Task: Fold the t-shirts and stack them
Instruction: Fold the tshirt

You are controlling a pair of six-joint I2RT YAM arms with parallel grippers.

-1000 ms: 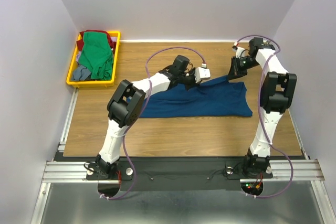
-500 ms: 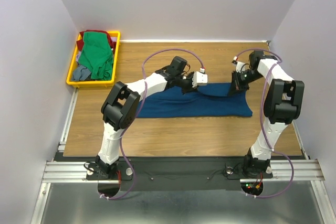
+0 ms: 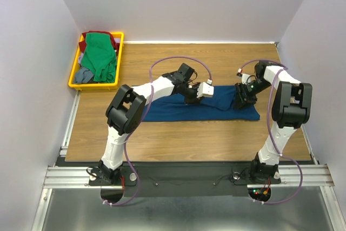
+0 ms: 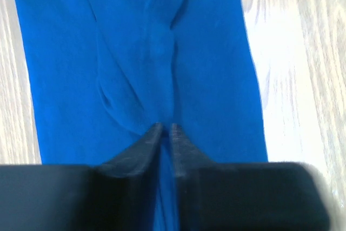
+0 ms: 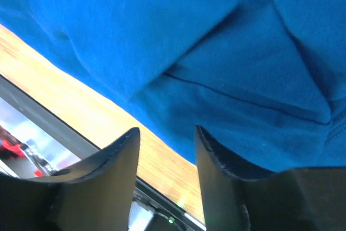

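Overhead overview; wrist close-ups above t-shirt (image 4: pixel 135 52)

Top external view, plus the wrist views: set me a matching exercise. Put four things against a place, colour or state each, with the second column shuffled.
Things
1. blue t-shirt
2. green t-shirt
3. tray
4. right fingers

Descriptions
A. lying on top in the tray
B. apart, at a cloth edge
C. laid out on the wooden table between the arms
D. yellow, at the far left

Pairs: 1-C, 2-A, 3-D, 4-B
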